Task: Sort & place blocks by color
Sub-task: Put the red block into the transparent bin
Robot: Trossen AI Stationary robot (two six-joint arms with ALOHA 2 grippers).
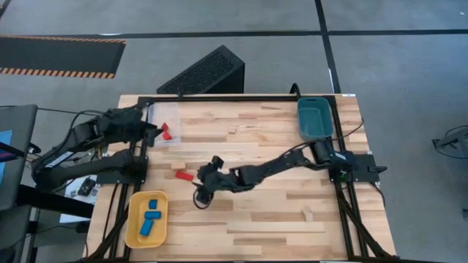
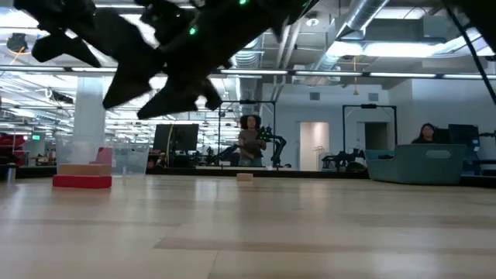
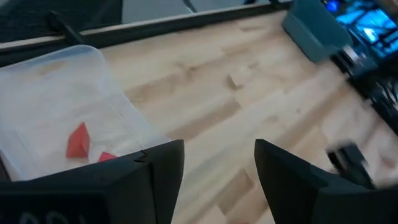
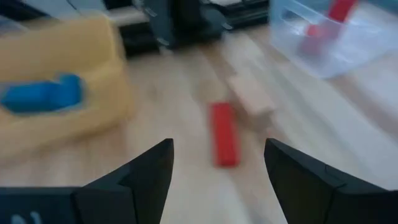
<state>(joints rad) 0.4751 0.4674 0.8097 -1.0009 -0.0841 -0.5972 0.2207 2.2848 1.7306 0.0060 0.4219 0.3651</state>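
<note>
Just left of the spread right end effector (image 1: 205,183) lies the red block (image 1: 184,175), long axis left-right, left arm farther

Even overhead light, soft shadows; both wrist views blurred.

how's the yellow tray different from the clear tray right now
The yellow tray sits at the table's near left corner and holds blue blocks; the clear tray sits at the far left and holds red blocks. The yellow one is opaque, the clear one see-through. Both are shallow, open-topped and on the left arm's side.
</note>
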